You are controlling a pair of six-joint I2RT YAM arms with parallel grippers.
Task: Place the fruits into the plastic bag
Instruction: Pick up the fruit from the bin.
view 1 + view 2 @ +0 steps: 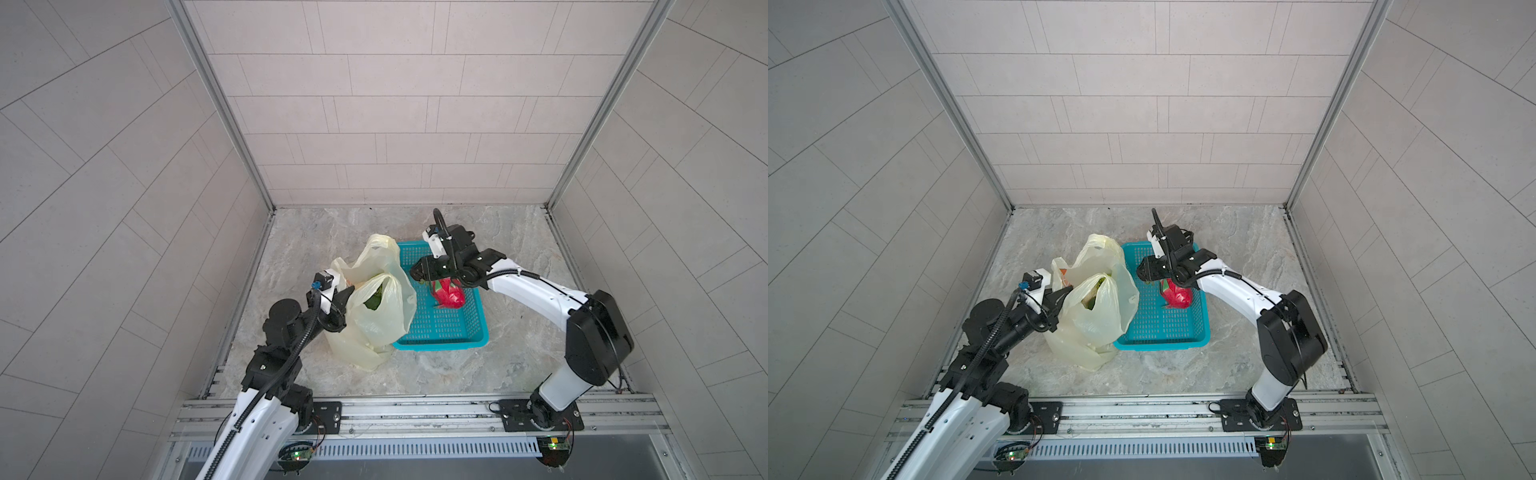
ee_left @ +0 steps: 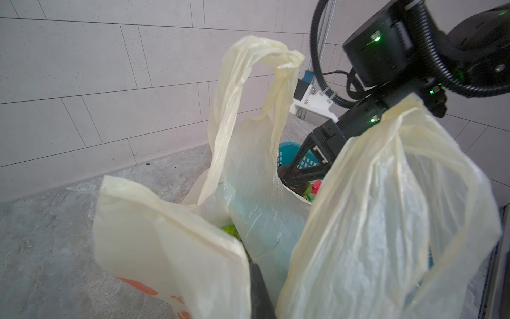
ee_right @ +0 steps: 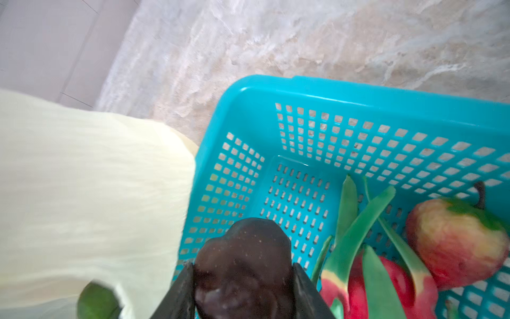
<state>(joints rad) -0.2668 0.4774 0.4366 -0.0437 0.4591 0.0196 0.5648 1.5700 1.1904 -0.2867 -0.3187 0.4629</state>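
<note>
Right hand (image 3: 242,287) has the blackish fruit (image 3: 242,248) pinched between both fingers, hanging over the teal basket (image 1: 440,344) at its bag-side wall. Left hand (image 1: 343,297) is pressed together on the rim of the plastic bag (image 1: 374,328), holding it up just beside the basket, toward the left edge of the bench (image 1: 519,353). A green fruit (image 1: 372,301) shows inside the bag; a dragon fruit (image 1: 449,296) lies in the basket beside a reddish-yellow fruit (image 3: 455,240).
</note>
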